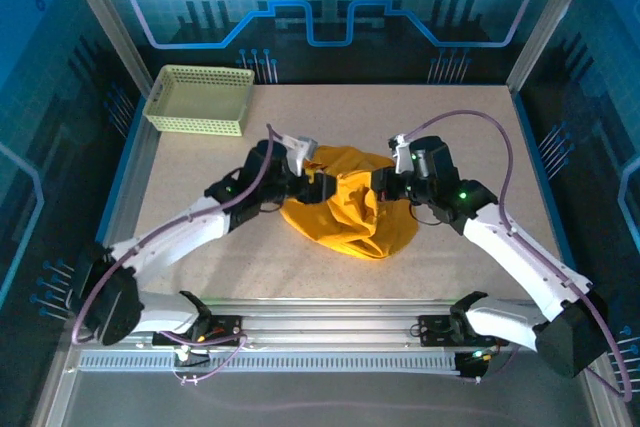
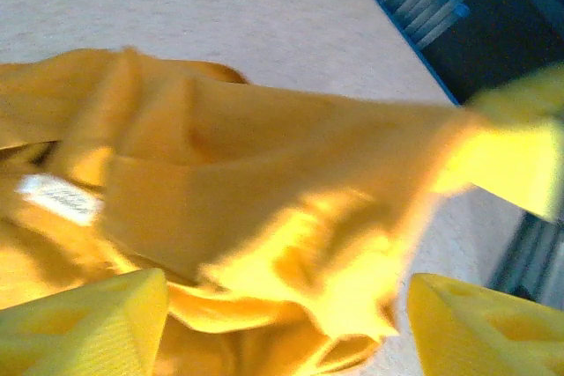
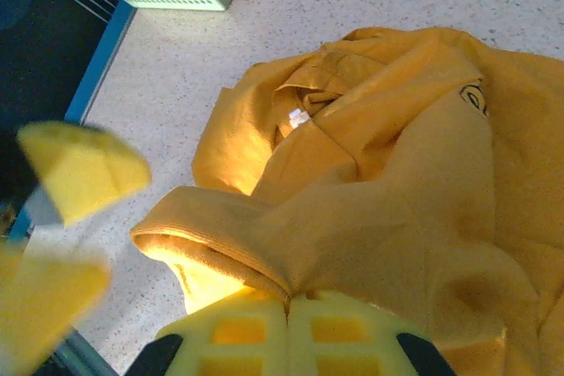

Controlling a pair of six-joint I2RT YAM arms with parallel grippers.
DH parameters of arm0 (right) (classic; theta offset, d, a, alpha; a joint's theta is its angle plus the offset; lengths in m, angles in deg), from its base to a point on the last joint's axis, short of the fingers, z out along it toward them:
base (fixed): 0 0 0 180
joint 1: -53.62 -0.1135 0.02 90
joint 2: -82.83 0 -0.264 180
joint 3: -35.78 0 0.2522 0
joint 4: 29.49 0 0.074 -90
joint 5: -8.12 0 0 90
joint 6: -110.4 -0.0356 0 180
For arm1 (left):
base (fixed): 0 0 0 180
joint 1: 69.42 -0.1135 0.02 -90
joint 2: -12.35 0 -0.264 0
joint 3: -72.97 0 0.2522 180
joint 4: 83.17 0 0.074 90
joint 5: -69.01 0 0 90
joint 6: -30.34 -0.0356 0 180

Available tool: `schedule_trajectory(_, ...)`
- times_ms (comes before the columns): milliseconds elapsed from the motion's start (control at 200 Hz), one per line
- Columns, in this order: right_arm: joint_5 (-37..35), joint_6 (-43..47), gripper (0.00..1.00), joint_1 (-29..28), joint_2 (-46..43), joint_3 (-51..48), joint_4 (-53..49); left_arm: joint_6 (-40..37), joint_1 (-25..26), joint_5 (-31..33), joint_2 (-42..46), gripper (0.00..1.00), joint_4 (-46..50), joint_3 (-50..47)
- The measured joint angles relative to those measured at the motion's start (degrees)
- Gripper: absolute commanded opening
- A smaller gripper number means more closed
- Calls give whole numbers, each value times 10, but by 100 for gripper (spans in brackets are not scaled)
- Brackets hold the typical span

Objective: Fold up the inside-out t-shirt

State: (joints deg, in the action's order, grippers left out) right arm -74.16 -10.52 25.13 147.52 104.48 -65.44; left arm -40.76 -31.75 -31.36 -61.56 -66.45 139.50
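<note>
While the inside-out t-shirt (image 1: 350, 212) lies bunched in a heap at the middle of the table (image 1: 180, 197), the right gripper (image 3: 286, 328) is clenched on a thick folded edge of the cloth, its jaws pressed together. The left gripper (image 2: 286, 323) is released at the heap's opposite side. Its fingers (image 2: 88, 328) are spread wide with loose cloth between them, though blur makes any contact hard to judge. A white label (image 3: 298, 117) shows among the folds. The mesh basket (image 1: 200, 99) sits well apart at the far left corner.
</note>
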Motion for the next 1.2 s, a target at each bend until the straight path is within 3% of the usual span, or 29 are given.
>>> schedule_trajectory(80, 3, -2, 0, -3, 2, 0, 8, -11, 44, 16, 18, 76, -17, -9)
schedule_trajectory(225, 9, -4, 0, -11, 12, 6, 13, -23, 70, 61, 10, 84, -28, -9)
schedule_trajectory(400, 20, -4, 0, -28, 19, 18, 20, -24, 71, 113, -62, 72, -13, 17)
schedule_trajectory(535, 22, -4, 0, -34, 19, 19, 29, -26, 71, 141, -98, 43, 5, 37)
schedule_trajectory(610, 18, -3, 0, -35, 19, 20, 28, -24, 71, 148, -100, 22, 8, 41)
schedule_trajectory(715, 7, 1, 19, -33, 19, 20, 21, -27, 71, 146, -100, 0, 6, 42)
schedule_trajectory(785, 0, 5, 34, -27, 21, 20, 16, -26, 69, 131, -100, 0, 0, 42)
schedule_trajectory(935, -15, 19, 48, -3, 19, 16, 11, 1, 38, 44, -85, 0, -56, 12)
schedule_trajectory(1081, -15, 29, 46, -6, -20, -27, 17, 49, -21, -36, -77, 0, -114, -26)
schedule_trajectory(1201, -10, 31, 43, -35, -60, -69, 34, 63, -26, -71, -77, 0, -130, -28)
